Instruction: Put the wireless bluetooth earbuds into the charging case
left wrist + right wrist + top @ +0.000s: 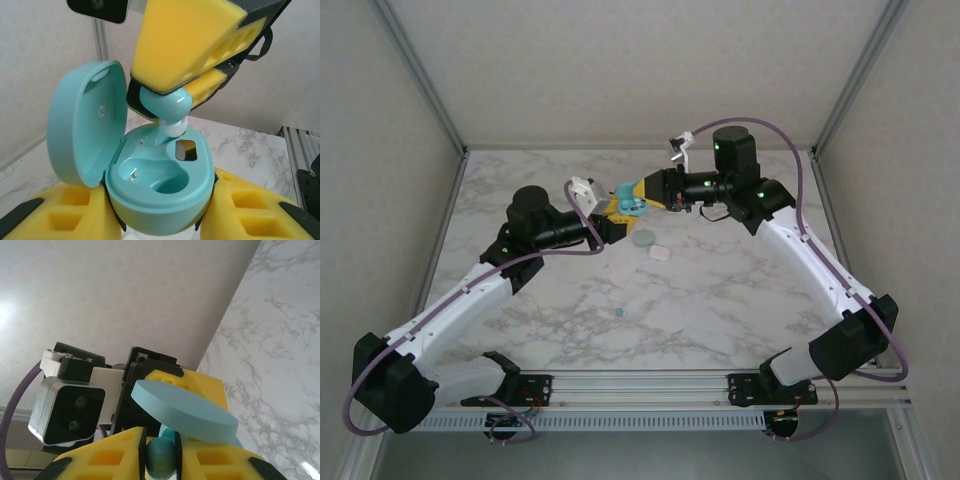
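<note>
Midway over the marble table [740,300], the two grippers meet, one carrying the case and the other a bud.
The left gripper [612,216] has its yellow foam fingers [250,210] closed against the sides of the teal charging case [160,195], holding it off the tabletop with its lid [82,130] swung open. The right gripper [167,92] is pressed nearly together, pinching a teal earbud [167,106] whose white tip reaches down into one of the case's two sockets; the other socket shows two small metal contacts. On the table just near of the grippers lie a pale green case [643,238] and a white case [660,253], close together, and nearer still rests one loose teal bud [618,312].
</note>
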`<action>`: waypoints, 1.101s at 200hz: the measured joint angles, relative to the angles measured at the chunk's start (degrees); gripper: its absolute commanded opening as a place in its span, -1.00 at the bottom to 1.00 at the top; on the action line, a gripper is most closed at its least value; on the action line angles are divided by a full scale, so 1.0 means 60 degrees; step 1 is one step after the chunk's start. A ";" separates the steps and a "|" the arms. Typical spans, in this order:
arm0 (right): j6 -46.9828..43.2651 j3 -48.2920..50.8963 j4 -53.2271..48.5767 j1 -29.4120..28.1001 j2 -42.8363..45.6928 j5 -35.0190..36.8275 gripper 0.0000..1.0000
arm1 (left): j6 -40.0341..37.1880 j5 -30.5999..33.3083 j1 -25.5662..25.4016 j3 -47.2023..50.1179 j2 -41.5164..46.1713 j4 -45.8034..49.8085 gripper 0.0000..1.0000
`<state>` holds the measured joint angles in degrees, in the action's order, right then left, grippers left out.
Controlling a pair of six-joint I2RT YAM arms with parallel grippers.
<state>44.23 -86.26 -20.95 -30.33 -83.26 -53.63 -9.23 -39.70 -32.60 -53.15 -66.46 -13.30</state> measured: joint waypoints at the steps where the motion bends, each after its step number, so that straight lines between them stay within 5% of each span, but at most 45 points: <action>1: -0.0004 -0.0007 -0.0011 0.0000 0.0000 0.0004 -0.53 | 0.0000 0.0000 0.0000 0.0000 0.0000 0.0000 -0.43; 220: -0.2779 -0.0914 -0.2477 -0.0062 -0.0109 0.1024 -0.36 | 0.0109 -0.0080 -0.0098 -0.0004 0.0004 0.0106 -0.44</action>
<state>27.55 -91.74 -35.81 -30.70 -83.92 -47.48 -8.58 -40.18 -33.19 -53.17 -66.43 -12.67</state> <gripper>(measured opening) 0.314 0.371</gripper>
